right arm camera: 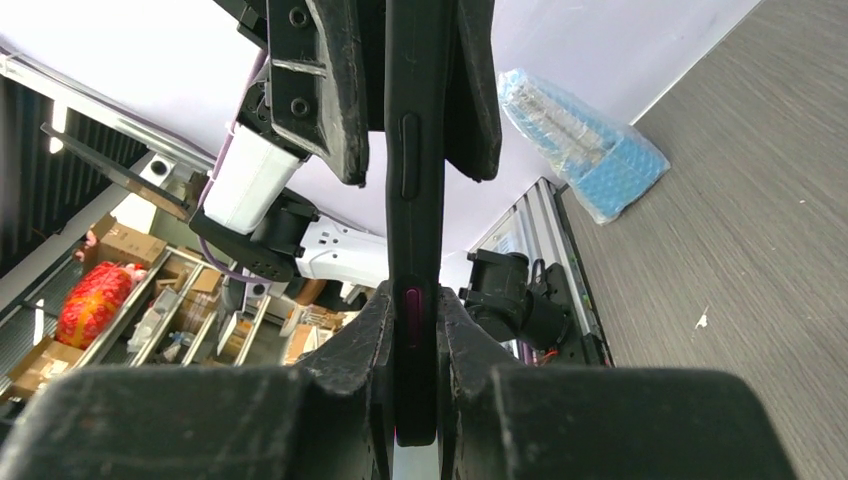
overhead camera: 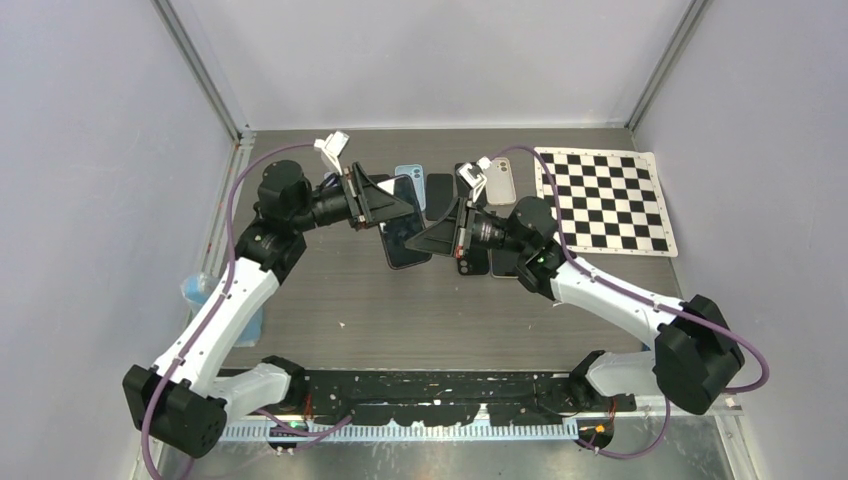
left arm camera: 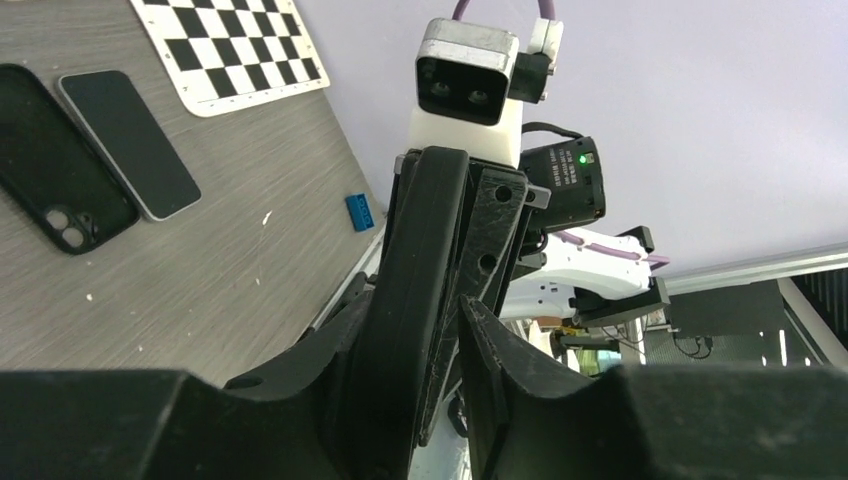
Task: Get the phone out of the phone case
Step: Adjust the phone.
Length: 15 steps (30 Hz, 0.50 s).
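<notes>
Presently right claw [right arm camera: 415, 310] is clamping the black-cased phone [right arm camera: 415, 190] edgewise, left claw closing around its other end. Advising peeling one corner first.

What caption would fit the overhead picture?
Left hand closes around one cased phone gripped by right hand above a table strewn with other phones.

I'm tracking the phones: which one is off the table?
The dark cased phone gripped by the right gripper, with the left gripper around its other end; the others lie flat on the table.
</notes>
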{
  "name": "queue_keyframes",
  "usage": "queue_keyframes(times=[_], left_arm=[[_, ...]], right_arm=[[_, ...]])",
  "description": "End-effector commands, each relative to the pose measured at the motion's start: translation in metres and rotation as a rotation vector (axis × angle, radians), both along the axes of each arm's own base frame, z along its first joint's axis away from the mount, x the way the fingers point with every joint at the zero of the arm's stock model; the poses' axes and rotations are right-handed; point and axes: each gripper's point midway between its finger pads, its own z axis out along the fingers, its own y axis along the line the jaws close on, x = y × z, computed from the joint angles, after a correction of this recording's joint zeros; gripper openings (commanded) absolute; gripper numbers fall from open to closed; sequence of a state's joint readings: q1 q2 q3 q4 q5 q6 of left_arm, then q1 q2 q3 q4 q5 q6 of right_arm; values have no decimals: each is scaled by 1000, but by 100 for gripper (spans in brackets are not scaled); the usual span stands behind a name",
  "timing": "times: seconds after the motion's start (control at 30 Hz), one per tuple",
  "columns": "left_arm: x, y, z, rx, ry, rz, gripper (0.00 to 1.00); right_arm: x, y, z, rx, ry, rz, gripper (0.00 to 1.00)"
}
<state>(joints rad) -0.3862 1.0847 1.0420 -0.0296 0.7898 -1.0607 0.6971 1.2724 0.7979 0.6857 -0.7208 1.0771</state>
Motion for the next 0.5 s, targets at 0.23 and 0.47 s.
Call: queue_keyframes(times=[0.23,0.47], left_arm=[[-21,11,24,46,-147,-78,32],[-20,13,31,16,-216,-57,7]], right_arm=[[-4,0,33,88,-11,69,1],[-4,2,34,87,0,87,1]])
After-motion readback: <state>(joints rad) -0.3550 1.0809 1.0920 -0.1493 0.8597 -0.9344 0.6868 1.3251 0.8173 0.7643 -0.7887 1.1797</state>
